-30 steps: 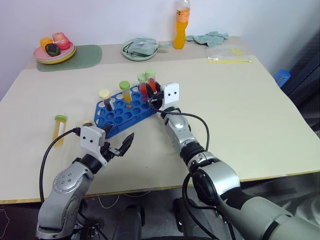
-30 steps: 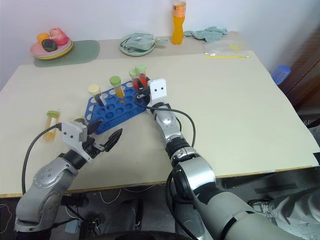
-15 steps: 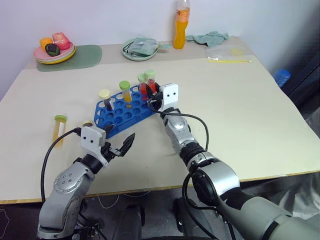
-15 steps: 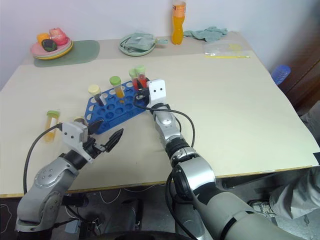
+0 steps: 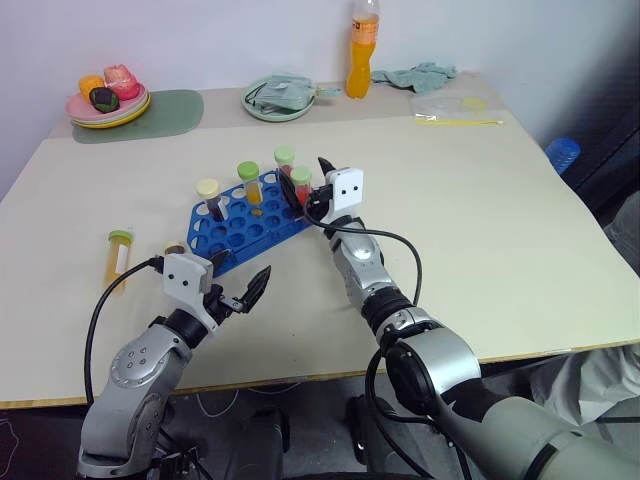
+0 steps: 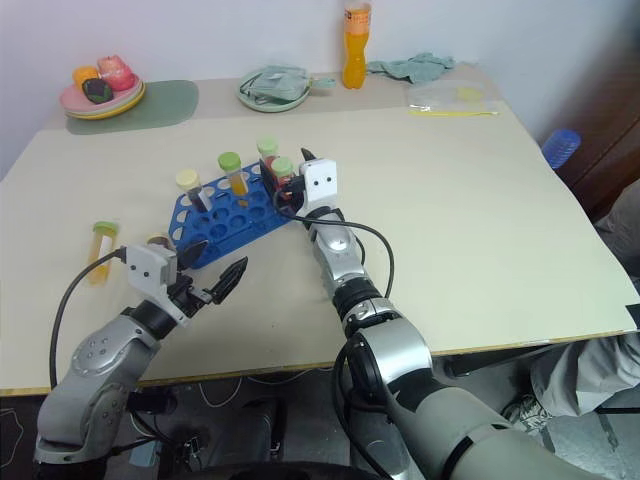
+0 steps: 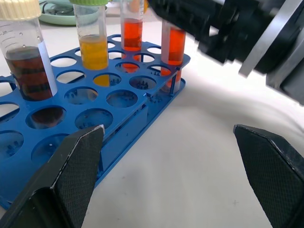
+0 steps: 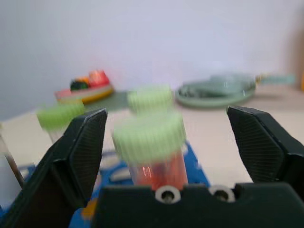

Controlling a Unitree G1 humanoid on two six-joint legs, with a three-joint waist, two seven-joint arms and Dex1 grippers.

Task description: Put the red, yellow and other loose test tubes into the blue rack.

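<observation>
Standing between the spread fingers of the right gripper [image 8: 166,142], red tube [image 8: 154,147] in blue rack [image 5: 245,225].

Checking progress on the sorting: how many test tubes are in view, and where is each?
5. Four stand in the blue rack: cream-capped dark tube, yellow tube, and two red tubes. One more yellow tube lies loose on the table.

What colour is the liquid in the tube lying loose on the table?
Yellow; the loose tube shows best in the left eye view.
</observation>
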